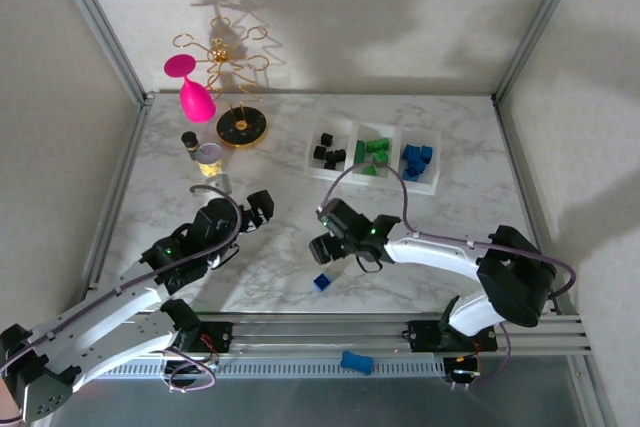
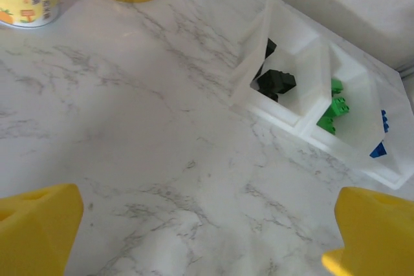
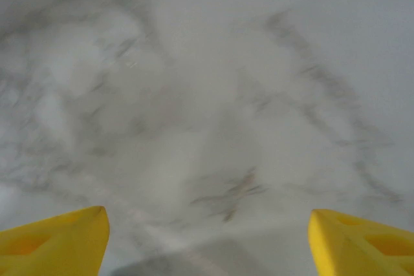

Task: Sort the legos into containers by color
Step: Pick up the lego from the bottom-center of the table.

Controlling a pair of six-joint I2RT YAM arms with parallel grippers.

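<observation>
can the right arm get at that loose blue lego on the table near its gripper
Probably yes. The blue lego lies on the bare marble table just beside the right gripper, whose jaws stand open and empty, and nothing sits in the way.

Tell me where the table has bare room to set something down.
Bare marble lies between the tray and the right arm, and left of the blue lego. Crowded: the back left corner, with jar and gold stand.
</observation>
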